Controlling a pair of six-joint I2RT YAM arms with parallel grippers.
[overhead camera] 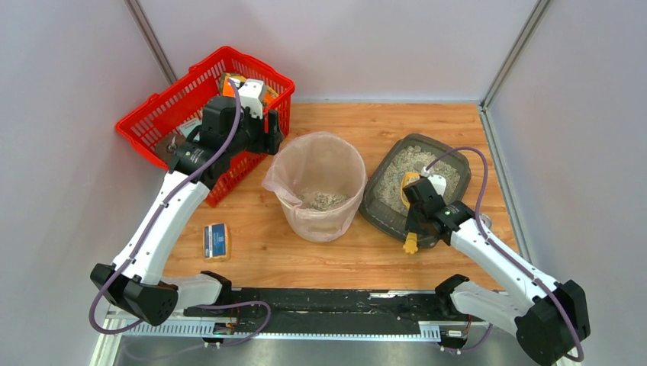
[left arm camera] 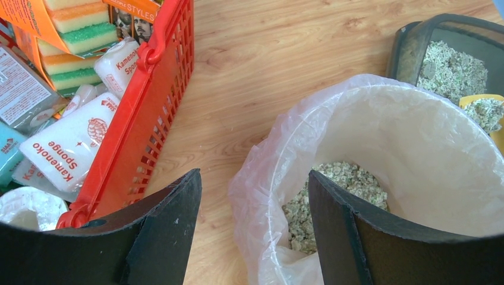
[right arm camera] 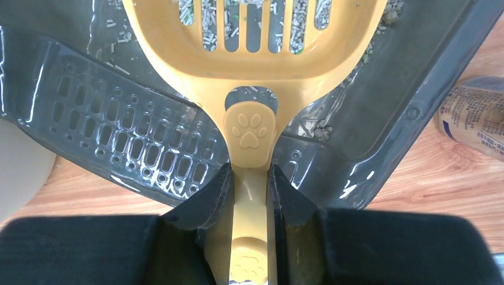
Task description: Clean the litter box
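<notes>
The litter box (overhead camera: 379, 207), a shallow dark grey tray of pale gravelly litter, lies right of the bin; its perforated front lip (right arm camera: 119, 136) fills the right wrist view. My right gripper (overhead camera: 419, 212) (right arm camera: 249, 173) is shut on the handle of a yellow slotted scoop (overhead camera: 411, 242) (right arm camera: 255, 53). The scoop's head is over the litter inside the tray. My left gripper (overhead camera: 268, 131) (left arm camera: 254, 178) is open and holds nothing. It hovers between the red basket and the bin, and the bag's rim shows between its fingers. The litter box (left arm camera: 410, 47) also appears at the top right of the left wrist view.
A round beige bin (overhead camera: 286, 164) (left arm camera: 416, 148) with a clear bag liner stands mid-table with some litter at its bottom. A red mesh basket (overhead camera: 164, 114) (left arm camera: 160, 119) of sponge packs sits at the back left. A small packet (overhead camera: 217, 241) lies on the table's near left. Another package (right arm camera: 475, 113) lies right of the tray.
</notes>
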